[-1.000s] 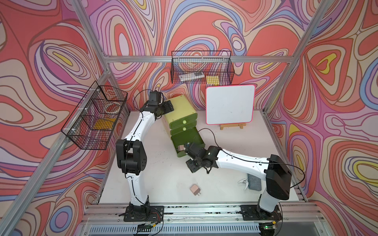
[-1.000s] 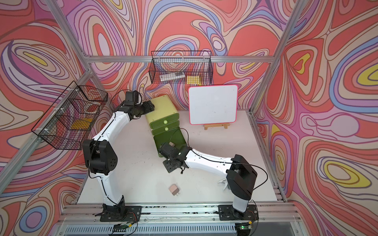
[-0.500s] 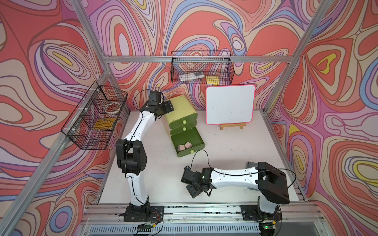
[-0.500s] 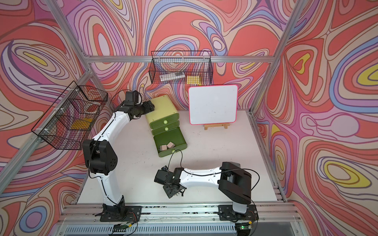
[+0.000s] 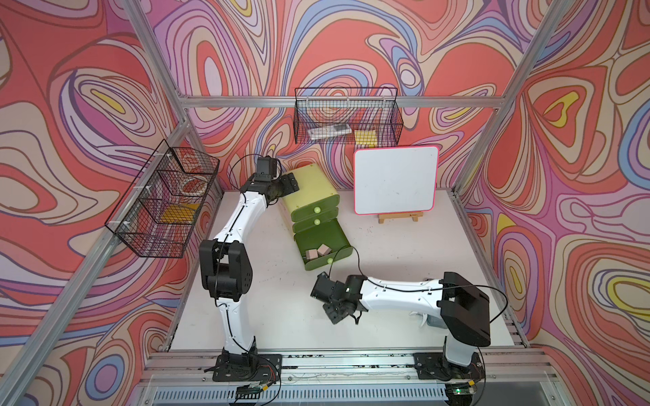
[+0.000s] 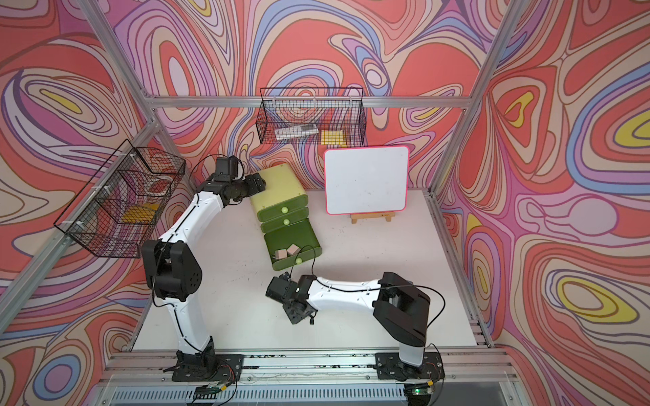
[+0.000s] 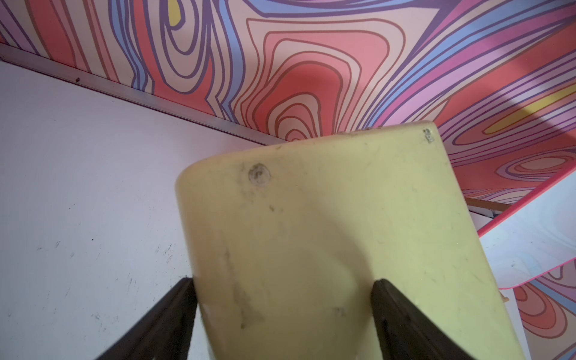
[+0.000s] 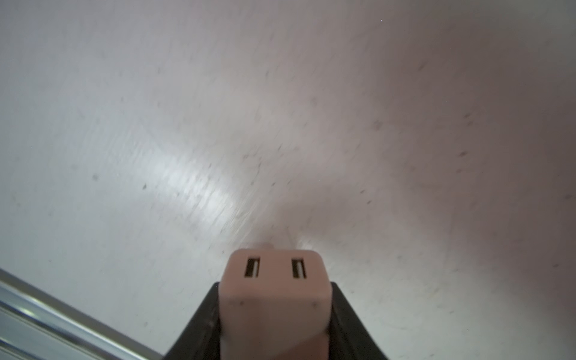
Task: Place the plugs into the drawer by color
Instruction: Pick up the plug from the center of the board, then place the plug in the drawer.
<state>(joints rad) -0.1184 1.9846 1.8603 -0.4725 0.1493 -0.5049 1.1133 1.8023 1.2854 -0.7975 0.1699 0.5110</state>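
The white surface (image 5: 404,253) carries the lime-yellow drawer chest (image 5: 311,184). Its pale shell sits in view beyond the open fingers of the left end effector (image 7: 283,286), which do not hold it. The chest's bottom drawer (image 5: 325,235) stands pulled out, well apart from the right end effector (image 8: 274,285) and beyond it. That end effector is closed on a pinkish-beige plug (image 8: 274,308), whose two slots face the wrist camera, over bare surface. Two more pinkish-beige plugs (image 5: 318,252) lie inside the open drawer.
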